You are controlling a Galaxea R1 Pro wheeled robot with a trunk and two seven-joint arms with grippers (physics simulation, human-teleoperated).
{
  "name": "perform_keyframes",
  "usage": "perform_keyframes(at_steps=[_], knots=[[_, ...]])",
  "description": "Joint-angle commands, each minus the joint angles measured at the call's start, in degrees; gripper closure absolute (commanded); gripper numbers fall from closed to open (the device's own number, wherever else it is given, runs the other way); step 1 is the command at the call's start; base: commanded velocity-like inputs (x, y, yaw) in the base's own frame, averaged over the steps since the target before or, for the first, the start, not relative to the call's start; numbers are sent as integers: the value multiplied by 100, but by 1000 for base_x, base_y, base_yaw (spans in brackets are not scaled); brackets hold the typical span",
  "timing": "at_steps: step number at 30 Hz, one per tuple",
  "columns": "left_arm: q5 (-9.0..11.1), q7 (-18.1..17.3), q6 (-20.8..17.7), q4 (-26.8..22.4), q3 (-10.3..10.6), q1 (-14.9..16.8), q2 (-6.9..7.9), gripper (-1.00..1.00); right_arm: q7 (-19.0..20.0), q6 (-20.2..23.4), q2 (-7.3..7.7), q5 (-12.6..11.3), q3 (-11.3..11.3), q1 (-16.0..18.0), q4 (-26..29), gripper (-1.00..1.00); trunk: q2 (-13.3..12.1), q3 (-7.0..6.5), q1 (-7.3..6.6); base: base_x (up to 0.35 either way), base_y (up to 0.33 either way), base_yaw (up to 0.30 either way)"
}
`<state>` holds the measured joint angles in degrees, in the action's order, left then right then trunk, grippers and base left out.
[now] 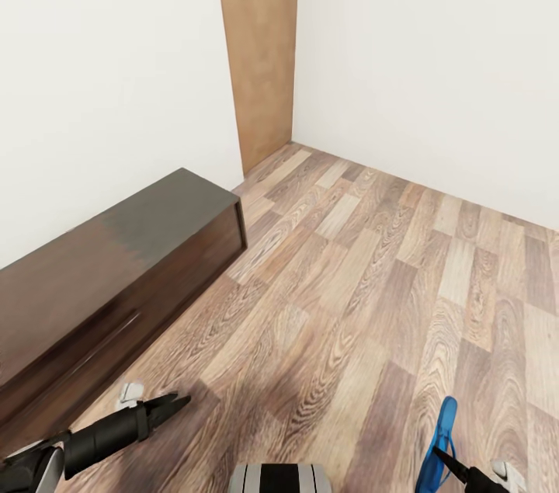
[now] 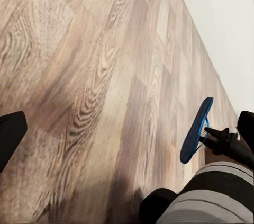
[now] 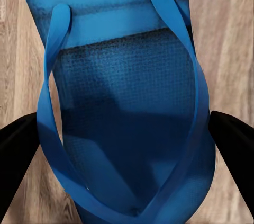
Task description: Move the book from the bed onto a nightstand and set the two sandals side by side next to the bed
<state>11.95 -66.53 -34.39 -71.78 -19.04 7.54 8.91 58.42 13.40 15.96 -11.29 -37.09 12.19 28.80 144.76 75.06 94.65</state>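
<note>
In a corner of the bedroom, over the wood-plank floor (image 1: pixel 365 283), the right gripper (image 1: pixel 458 470) is pinching one blue sandal (image 1: pixel 442 431) and carrying it clear of the planks. In the right wrist view its fingers (image 3: pixel 233 144) are pressing on either edge of the sole, straps facing the camera. The sandal is hanging edge-on with its long axis running up and away from the gripper; which end is the toe is hard to tell there. The left gripper (image 1: pixel 159 407) is holding nothing, its dark fingers spread wide open near the long dark cabinet (image 1: pixel 116 276). By my judgement, the task is partway: one sandal is in hand, while the bed, book and second sandal are waiting elsewhere.
</note>
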Motion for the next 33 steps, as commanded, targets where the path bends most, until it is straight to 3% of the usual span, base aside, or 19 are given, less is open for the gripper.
perform_keyframes(at_steps=[1, 4, 8, 13, 33], knots=[[12, -1, 167, 241, -3, 2, 2, -100, 25, 60, -5, -31, -12, 3, -13, 100, 0, -19, -4, 0, 0, 0], [-33, 75, 666, 709, -3, 2, 4, -100, 27, 45, -10, -26, -7, 3, -25, 100, -4, -86, -11, 0, 0, 0], [-132, 594, 1336, 1097, 1, 2, 5, -100, 29, -225, -17, -23, 0, 3, -31, 100, -9, -174, -22, 0, 0, 0], [-153, 804, 1432, 1147, 39, 31, -19, -100, 29, -350, -15, -22, 0, 3, -37, 100, -16, -285, -34, 0, 0, 0], [-158, 814, 1809, 1924, 16, 33, 5, -100, 23, -370, -16, -14, 9, 3, -39, 100, -43, -728, -86, 0, 0, 0]])
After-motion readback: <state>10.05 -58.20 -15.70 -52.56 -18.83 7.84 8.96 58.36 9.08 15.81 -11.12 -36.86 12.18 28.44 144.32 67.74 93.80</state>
